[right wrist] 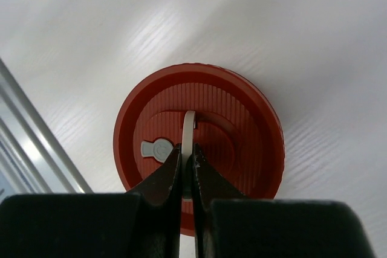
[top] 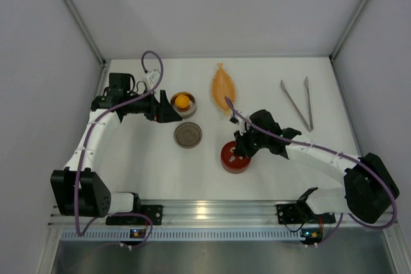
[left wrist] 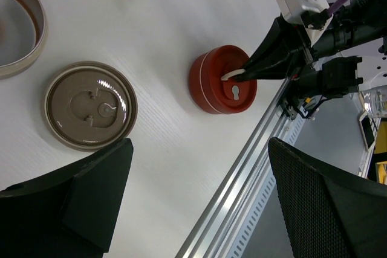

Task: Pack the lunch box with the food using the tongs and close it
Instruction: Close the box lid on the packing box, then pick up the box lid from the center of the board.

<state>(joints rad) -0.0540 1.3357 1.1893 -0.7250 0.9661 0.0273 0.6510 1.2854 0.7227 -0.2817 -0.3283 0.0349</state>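
Tongs lay at the far right of the table, arms spread in a V and touched by neither arm. One orange piece of food sat in the open tin at the far left. No red piece could be seen.

The right gripper was pinched tight on the thin white loop standing up from the red lid. The left gripper hung just beside the tin, jaws spread wide and holding nothing.

The step in hand looked like moving the red lid by its loop. To do that well, the pull should go straight up. The loop probably pivots, so the lid could swing or tilt under any sideways drag. A slow lift would also show early whether something underneath came up with it.

Both wrist views showed the pinch, low on the loop beside a small grey tab; in the top view the arm covered it. The left wrist view gave the lid's side wall with a pale band near the table, and I could not tell whether that was a tin beneath. It also showed the brown lid lying flat. Only the top view held the tongs, the food and the whole orange dish.
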